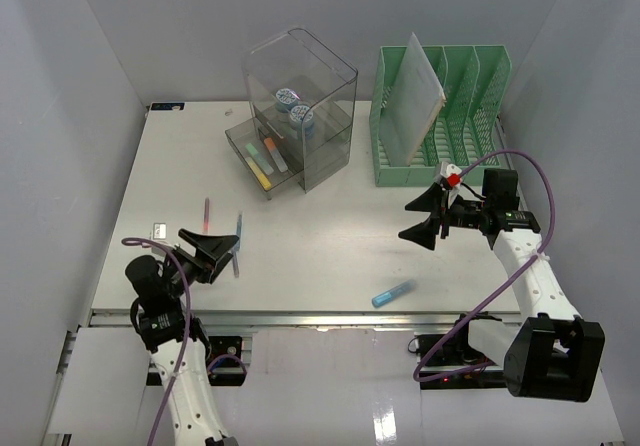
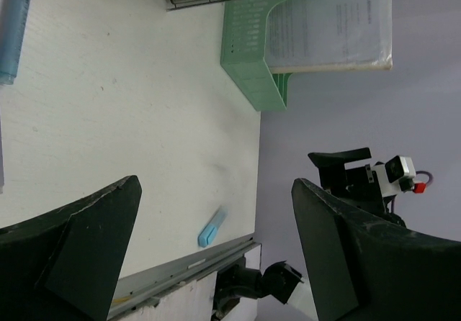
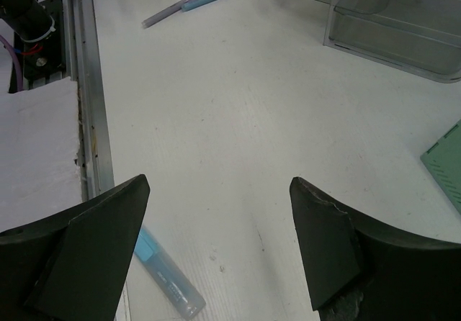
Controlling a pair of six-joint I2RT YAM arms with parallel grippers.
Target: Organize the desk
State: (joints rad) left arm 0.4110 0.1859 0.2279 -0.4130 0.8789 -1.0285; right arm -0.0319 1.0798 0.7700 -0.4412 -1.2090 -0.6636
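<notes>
The white desk (image 1: 330, 236) carries loose pens. A light blue highlighter (image 1: 393, 293) lies near the front rail, also seen in the left wrist view (image 2: 211, 227) and by the lower left finger in the right wrist view (image 3: 166, 270). A dark red pen (image 1: 207, 213) and a blue pen (image 1: 238, 236) lie at the left. My left gripper (image 1: 215, 254) hovers open beside the blue pen, nothing between its fingers (image 2: 216, 184). My right gripper (image 1: 406, 221) stands open above the desk's right half, empty (image 3: 220, 181).
A clear drawer organizer (image 1: 300, 106) stands at the back centre with its drawer pulled out and pens inside. A green file holder (image 1: 440, 116) with a stack of papers (image 1: 415, 96) is at the back right. A small white camera mount sits on my left gripper. An aluminium rail (image 1: 320, 317) runs along the front.
</notes>
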